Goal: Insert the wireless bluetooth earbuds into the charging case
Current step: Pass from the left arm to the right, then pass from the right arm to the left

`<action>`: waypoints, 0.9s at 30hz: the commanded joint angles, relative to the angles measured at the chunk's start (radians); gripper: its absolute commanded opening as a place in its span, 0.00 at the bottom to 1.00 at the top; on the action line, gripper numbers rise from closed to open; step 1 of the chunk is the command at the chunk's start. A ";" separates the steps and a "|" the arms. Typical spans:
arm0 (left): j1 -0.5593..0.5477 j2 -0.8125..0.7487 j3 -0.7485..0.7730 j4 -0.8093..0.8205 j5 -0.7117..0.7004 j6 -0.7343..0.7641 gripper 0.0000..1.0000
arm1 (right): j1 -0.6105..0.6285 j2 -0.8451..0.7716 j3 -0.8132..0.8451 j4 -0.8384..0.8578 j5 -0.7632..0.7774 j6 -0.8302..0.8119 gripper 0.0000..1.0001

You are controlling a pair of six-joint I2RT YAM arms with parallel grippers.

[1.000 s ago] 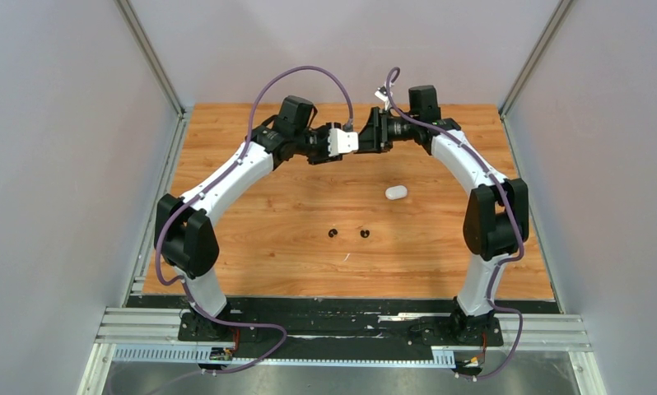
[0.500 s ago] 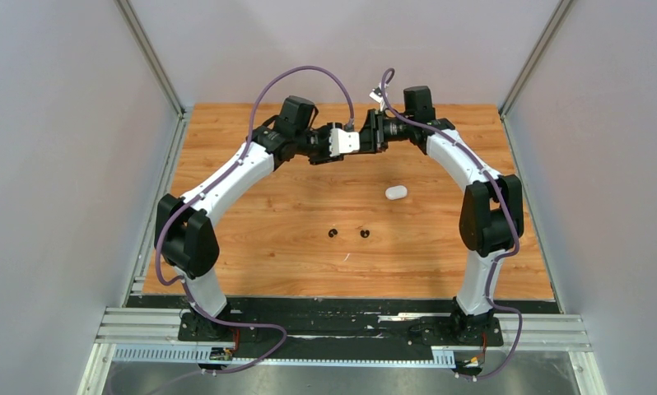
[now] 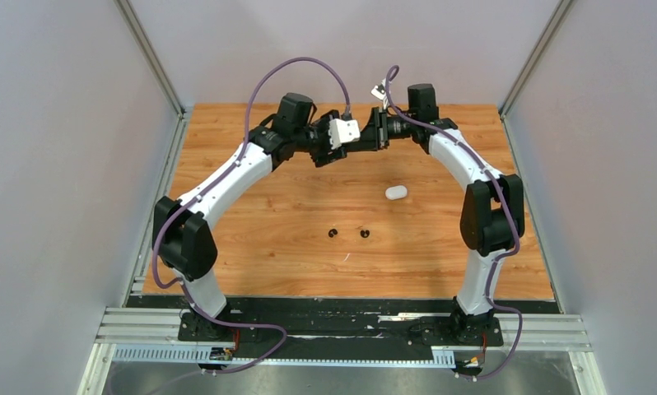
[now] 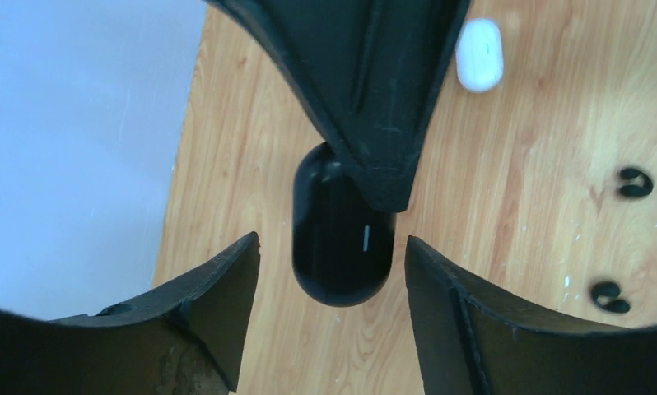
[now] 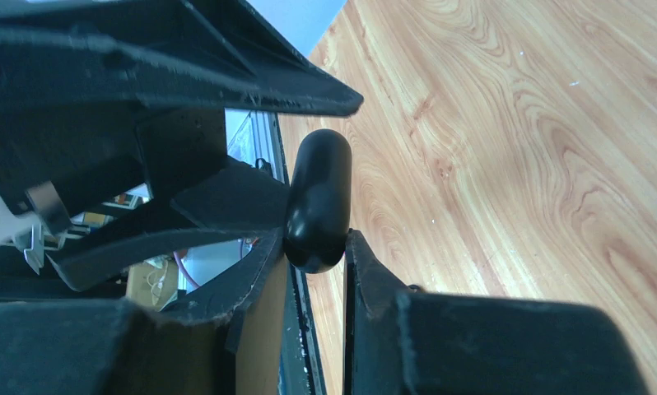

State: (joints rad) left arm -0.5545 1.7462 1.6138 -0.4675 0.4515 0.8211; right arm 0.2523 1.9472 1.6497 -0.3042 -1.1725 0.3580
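Left pincer (image 4: 332,240) newly wider, black case (image 5: 319,197) visible wrist-side only

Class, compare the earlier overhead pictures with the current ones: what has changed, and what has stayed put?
The left hand tipped upward and opened, releasing the glossy black pebble-shaped plastic case; the right hand closed on it. The white pebble-shaped case and two small black earbuds stayed where they lay on the wooden table.
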 commanded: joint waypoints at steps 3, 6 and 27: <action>0.169 -0.100 0.062 0.242 0.232 -0.755 0.87 | -0.083 -0.084 0.065 0.091 -0.130 -0.056 0.00; 0.279 -0.073 0.039 0.474 0.465 -1.170 0.87 | -0.106 -0.147 0.077 0.127 -0.155 -0.118 0.00; 0.298 0.039 -0.028 1.205 0.830 -1.735 0.67 | 0.039 -0.275 0.051 0.456 0.051 -0.080 0.00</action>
State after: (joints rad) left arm -0.2577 1.7866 1.5356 0.6437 1.2602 -0.8360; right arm 0.2955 1.6661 1.6672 0.1322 -1.1751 0.3050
